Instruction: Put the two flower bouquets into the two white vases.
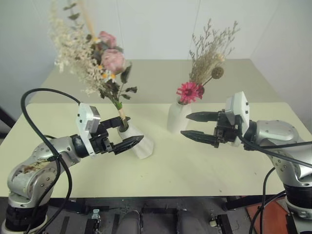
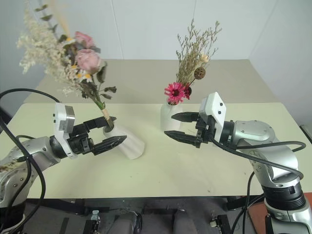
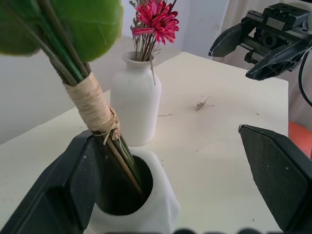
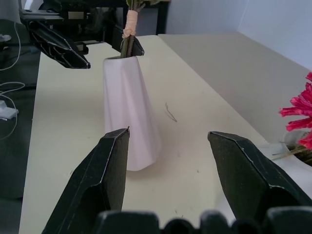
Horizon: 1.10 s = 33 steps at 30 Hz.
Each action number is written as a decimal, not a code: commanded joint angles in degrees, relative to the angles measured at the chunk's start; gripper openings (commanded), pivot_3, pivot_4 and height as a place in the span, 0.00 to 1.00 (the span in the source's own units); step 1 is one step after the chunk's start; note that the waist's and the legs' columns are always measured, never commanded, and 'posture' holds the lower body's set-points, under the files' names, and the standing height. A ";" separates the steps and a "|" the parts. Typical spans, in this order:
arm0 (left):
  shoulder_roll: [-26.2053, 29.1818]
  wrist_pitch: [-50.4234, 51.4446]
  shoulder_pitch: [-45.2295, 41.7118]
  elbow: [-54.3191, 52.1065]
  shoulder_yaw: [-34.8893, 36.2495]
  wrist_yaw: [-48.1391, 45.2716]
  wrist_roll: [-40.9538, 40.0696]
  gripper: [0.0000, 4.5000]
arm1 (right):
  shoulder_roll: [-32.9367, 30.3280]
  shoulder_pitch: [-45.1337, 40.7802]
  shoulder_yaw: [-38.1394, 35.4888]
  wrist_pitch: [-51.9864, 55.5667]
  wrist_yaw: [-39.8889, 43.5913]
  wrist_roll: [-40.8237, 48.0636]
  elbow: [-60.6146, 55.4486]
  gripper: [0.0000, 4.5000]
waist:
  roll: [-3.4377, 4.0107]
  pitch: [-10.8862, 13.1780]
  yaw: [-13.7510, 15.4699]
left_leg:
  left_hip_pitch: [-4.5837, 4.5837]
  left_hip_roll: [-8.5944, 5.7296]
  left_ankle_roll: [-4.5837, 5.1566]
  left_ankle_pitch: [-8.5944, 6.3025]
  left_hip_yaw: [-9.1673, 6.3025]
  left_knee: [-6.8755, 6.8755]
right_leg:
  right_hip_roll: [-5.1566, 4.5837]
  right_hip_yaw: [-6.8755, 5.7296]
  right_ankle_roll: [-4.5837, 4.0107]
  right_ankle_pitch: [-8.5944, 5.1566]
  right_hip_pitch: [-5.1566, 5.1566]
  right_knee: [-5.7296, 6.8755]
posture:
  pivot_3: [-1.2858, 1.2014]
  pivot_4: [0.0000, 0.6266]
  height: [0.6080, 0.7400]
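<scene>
The shorter faceted white vase point(image 1: 140, 144) is tipped to the left on the table's left half. The pale pink rose bouquet point(image 1: 104, 57) sits in it, its tied stems point(image 3: 95, 111) leaning in the mouth. My left gripper point(image 1: 133, 130) is open at the vase's mouth, one finger point(image 3: 73, 187) close beside the rim and the other point(image 3: 280, 180) well off it. The taller bottle-shaped vase point(image 1: 176, 118) holds the magenta daisy bouquet point(image 1: 204, 66). My right gripper point(image 1: 191, 125) is open just right of that vase, holding nothing, and points toward the faceted vase point(image 4: 129, 117).
The pale table point(image 1: 170, 180) has free surface in front of both vases. A second table top point(image 1: 161, 78) lies behind, against the white wall. A small dried scrap point(image 3: 201, 104) lies on the table between the vases. Cables hang off both arms.
</scene>
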 commanded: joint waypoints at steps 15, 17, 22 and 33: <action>-0.64 -3.66 -3.71 2.17 -4.84 -0.68 2.51 1.00 | 0.18 -1.22 -0.36 -0.06 0.70 0.53 0.01 0.70 | 0.00 0.00 -0.18 | -0.01 0.00 0.00 0.00 0.02 -0.01 | 0.01 0.01 0.00 0.00 -0.02 -0.02 | 0.52 0.24 1.00; -0.98 -4.14 -6.36 3.64 -6.51 -1.98 2.94 1.00 | 0.22 -1.22 -0.36 0.00 0.73 0.63 0.18 0.70 | 0.00 0.00 -0.13 | -0.01 0.00 0.00 0.00 0.02 -0.01 | 0.01 0.01 0.00 0.00 -0.02 -0.02 | 0.52 0.24 1.00; -1.92 -4.24 -12.11 6.38 -10.23 -4.83 4.12 1.00 | 0.69 -1.41 -0.15 -0.13 0.63 0.71 0.39 0.70 | 0.00 0.00 -0.17 | -0.06 -0.01 0.00 0.00 0.02 -0.01 | 0.02 -0.01 0.00 0.00 -0.03 -0.07 | 0.52 0.24 1.00; -1.43 -3.81 -11.80 6.87 -9.91 -6.77 5.01 1.00 | 0.77 -0.13 -1.16 0.76 -0.89 1.88 -1.23 0.70 | 0.00 0.00 -0.29 | -0.08 -0.01 0.02 -0.01 0.02 -0.02 | 0.01 0.02 0.00 0.00 -0.05 -0.11 | 0.52 0.24 1.00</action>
